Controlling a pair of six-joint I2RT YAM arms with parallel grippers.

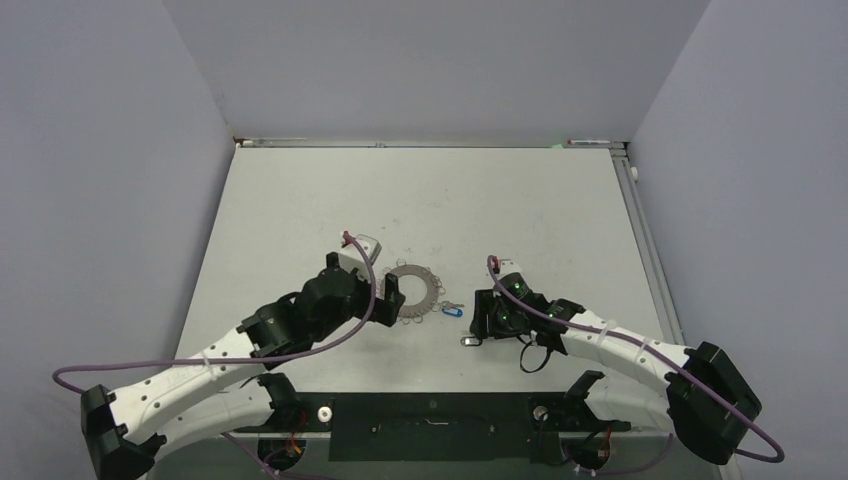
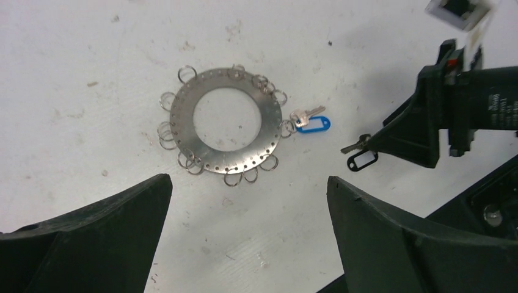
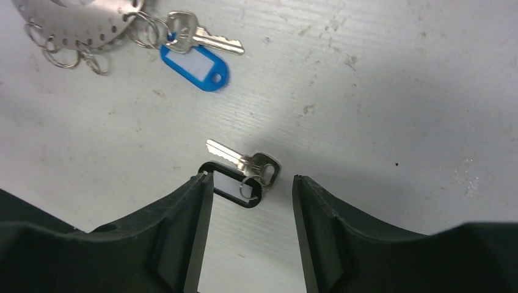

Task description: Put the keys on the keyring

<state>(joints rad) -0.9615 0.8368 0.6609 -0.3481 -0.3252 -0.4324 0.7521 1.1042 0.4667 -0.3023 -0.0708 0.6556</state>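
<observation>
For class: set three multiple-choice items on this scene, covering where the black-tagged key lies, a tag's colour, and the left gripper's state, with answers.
1. Relative to the keyring, the black-tagged key lies: A inside its hole; B apart, on the table between the right gripper's fingers; C on top of it.
2. The tag of the key at the ring's rim is: A red; B blue; C green.
3. The left gripper is: A shut on the ring; B shut on a key; C open, empty.
Answers: B, the right wrist view shows it there; B, the tag is plainly blue; C, its fingers stand wide apart.
</observation>
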